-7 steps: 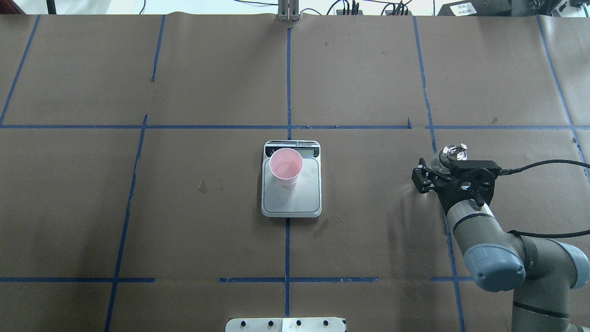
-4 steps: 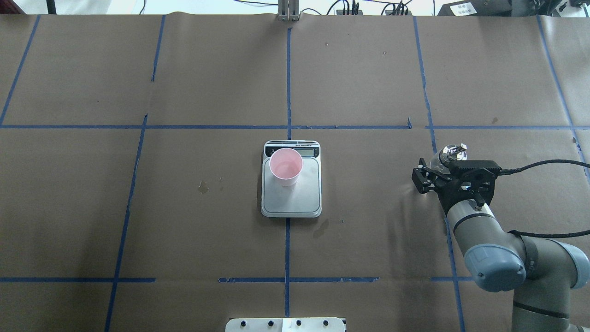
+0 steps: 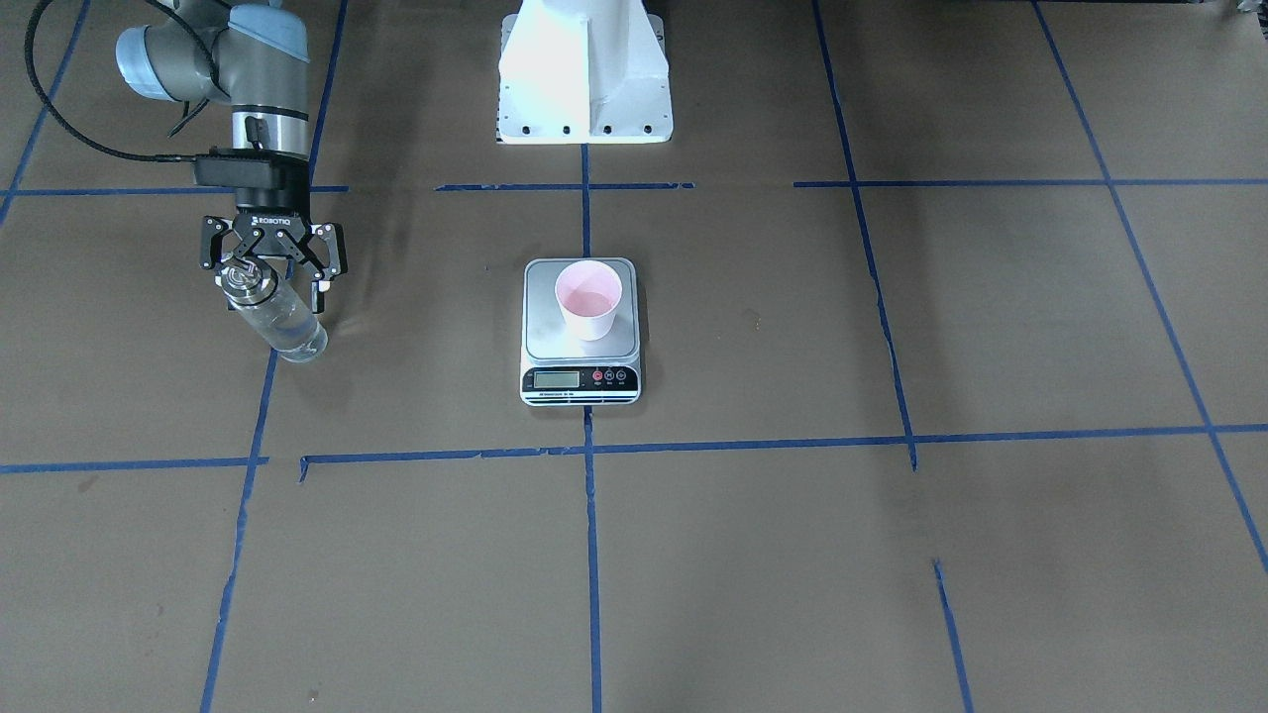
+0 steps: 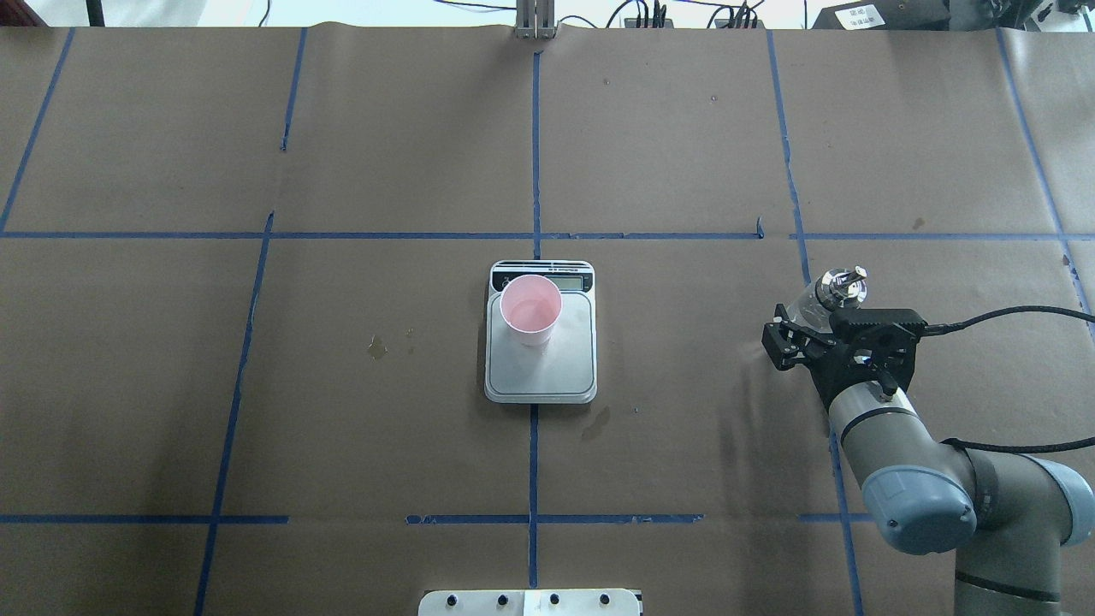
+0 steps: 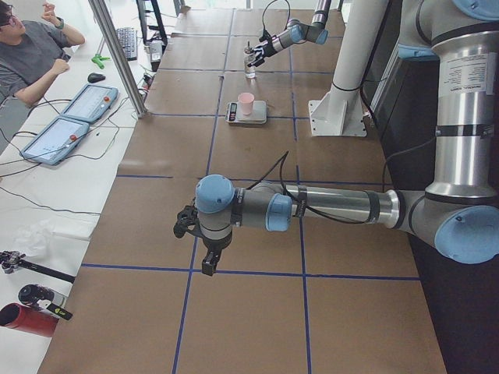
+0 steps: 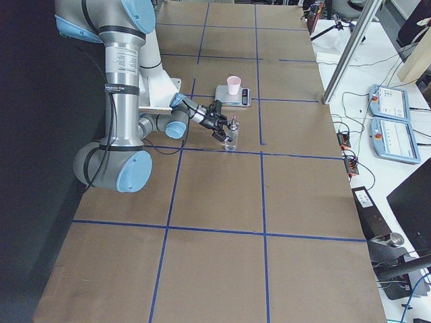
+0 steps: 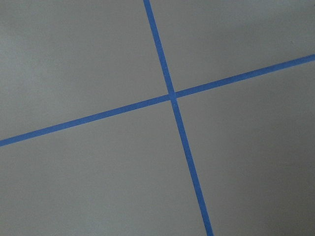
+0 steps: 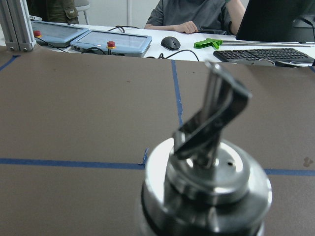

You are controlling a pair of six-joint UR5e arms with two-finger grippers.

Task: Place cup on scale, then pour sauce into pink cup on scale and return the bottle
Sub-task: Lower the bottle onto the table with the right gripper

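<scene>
The pink cup (image 4: pixel 531 308) stands upright on the far left part of the scale (image 4: pixel 547 370), with a little liquid in its bottom (image 3: pixel 586 299). The glass bottle (image 3: pixel 277 322), with clear sauce in it and a silver spout cap (image 4: pixel 843 285), stands on the paper far to the scale's right. My right gripper (image 4: pixel 834 335) is open just in front of and above the bottle, its fingers spread wide (image 3: pixel 274 280). The right wrist view shows the cap (image 8: pixel 209 167) close up. My left gripper (image 5: pixel 201 248) hangs over bare paper far from the scale; it is open.
Blue tape lines (image 4: pixel 535 154) grid the brown paper. The robot's white base (image 3: pixel 584 69) stands in front of the scale. Small stains (image 4: pixel 375 346) mark the paper left of the scale. A seated person (image 5: pixel 31 54), tablets (image 5: pixel 70 117) and cables lie beyond the table's far edge.
My right gripper has drawn back a little toward the robot, showing more of the bottle's cap. The bottle, cup and scale have not moved.
</scene>
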